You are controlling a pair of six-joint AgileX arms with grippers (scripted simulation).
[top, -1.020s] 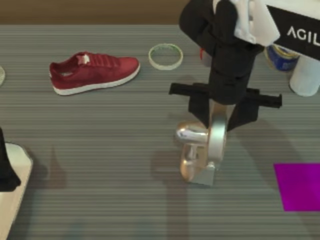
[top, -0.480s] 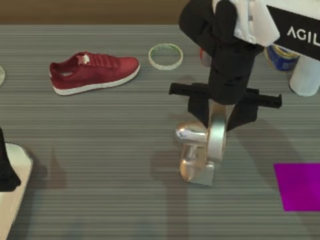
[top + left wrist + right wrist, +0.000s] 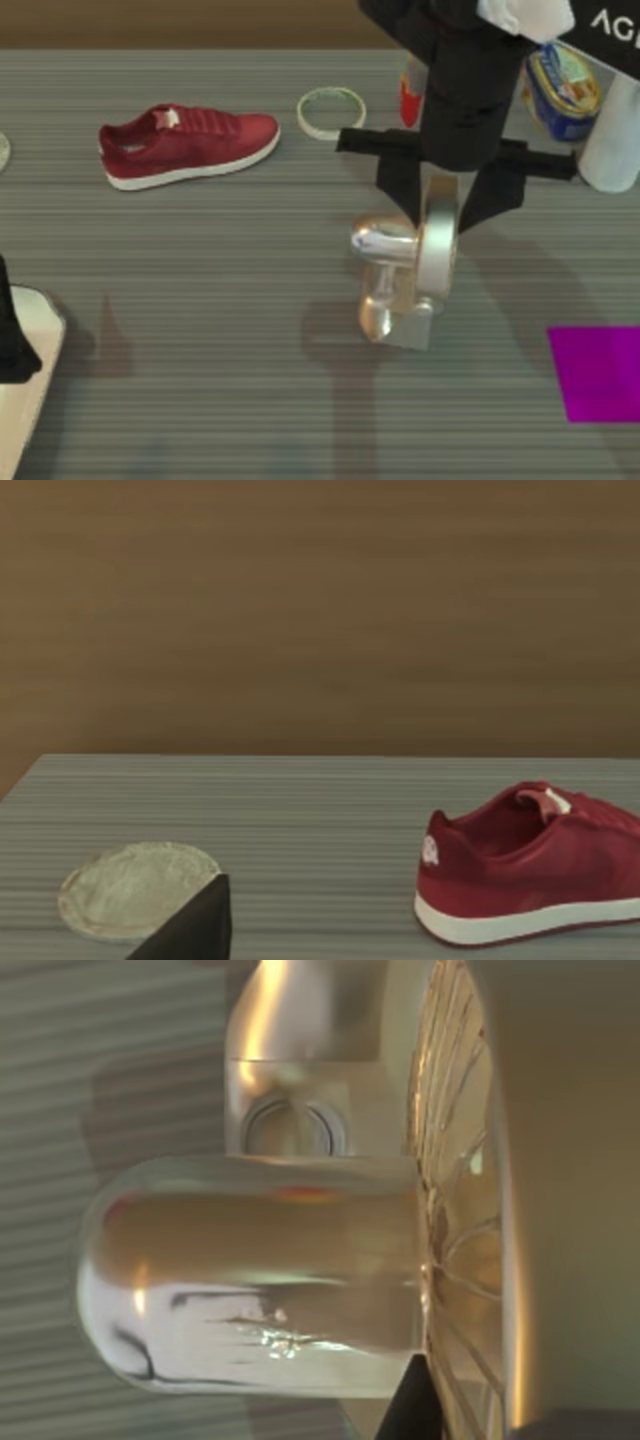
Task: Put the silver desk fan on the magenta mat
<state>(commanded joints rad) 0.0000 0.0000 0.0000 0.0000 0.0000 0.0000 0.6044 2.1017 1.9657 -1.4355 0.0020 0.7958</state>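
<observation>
1. Top view: the right pincer (image 3: 437,215) is clamped on the disc head of the fan (image 3: 405,280), one finger on each face. The fan is held just above the table (image 3: 200,300) near its centre, well apart from the mat (image 3: 597,372), which lies flat at the right edge with nothing on it. The left arm is parked at the lower left corner. A red shoe (image 3: 185,143), a tape ring (image 3: 331,111), a can (image 3: 562,90) and a white bottle (image 3: 612,140) lie along the far side.
2. Left wrist view: the shoe and a grey disc (image 3: 138,888) show. Whether the left pincer is open or closed cannot be told.
3. Right wrist view: the fan's motor housing (image 3: 250,1275) and grille fill the picture at close range.
4. Progress, as a judgement: the grasp is made. Carrying the fan rightward, setting it on the mat and releasing remain.
</observation>
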